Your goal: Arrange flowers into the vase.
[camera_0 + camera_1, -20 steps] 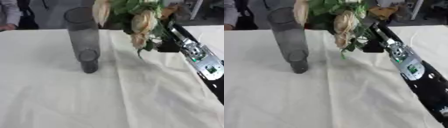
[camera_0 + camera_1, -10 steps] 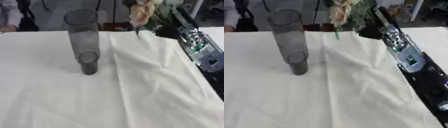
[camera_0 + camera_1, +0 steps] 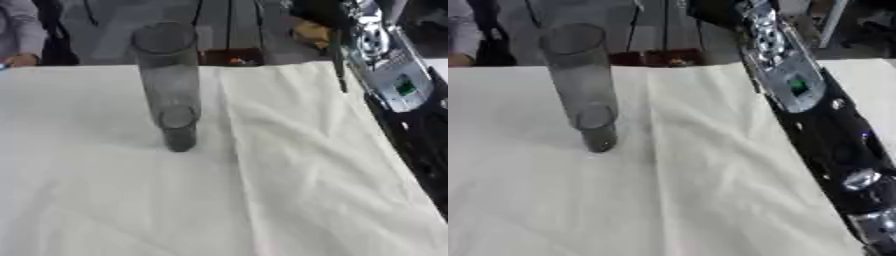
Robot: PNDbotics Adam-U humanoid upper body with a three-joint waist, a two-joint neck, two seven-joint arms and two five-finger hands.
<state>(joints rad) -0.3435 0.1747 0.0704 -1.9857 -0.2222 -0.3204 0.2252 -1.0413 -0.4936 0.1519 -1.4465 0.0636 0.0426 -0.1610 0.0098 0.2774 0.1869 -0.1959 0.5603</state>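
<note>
Vase point(image 3: 171, 80): grey, tall, upright on white cloth point(image 3: 289, 170). Right arm point(image 3: 798, 100): reaches beyond the top edge; hand state cannot be told.

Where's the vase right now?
The vase stands upright on the white cloth, left of centre in both eye views, well clear of the right arm.

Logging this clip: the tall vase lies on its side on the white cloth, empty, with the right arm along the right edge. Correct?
Not quite: the vase stands upright on the cloth, as the left eye view shows. It is empty, and the right arm does run along the right edge.
</note>
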